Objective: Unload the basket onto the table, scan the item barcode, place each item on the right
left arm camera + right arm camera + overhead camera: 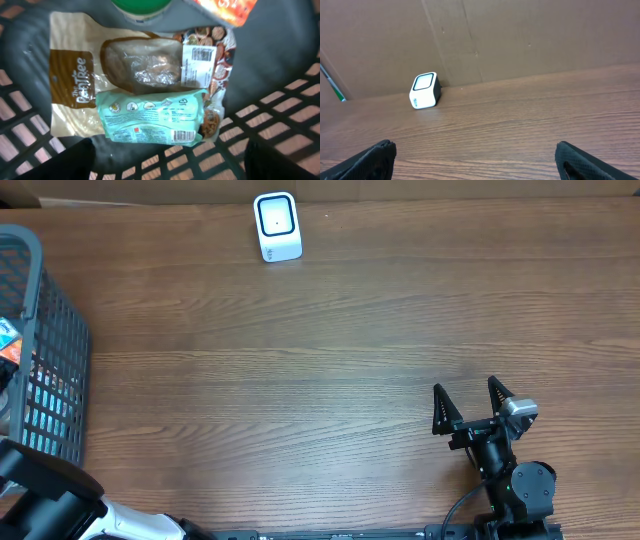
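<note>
The left wrist view looks down into the grey basket (280, 107). A mint-green packet (150, 116) with a barcode (183, 135) on its lower right lies on a cream and brown pouch (75, 75) that has a white barcode label (200, 54). My left gripper (170, 167) hovers above the green packet, open, with nothing between its fingers (65, 162). The white scanner (277, 226) stands at the table's far edge. My right gripper (468, 408) rests open over the near right of the table, pointing to the right of the scanner (425, 90).
A green-lidded tub (141, 6) and an orange packet (225, 9) lie at the basket's far side. The basket (50, 330) stands at the table's left edge. A cardboard wall (520, 35) backs the table behind the scanner.
</note>
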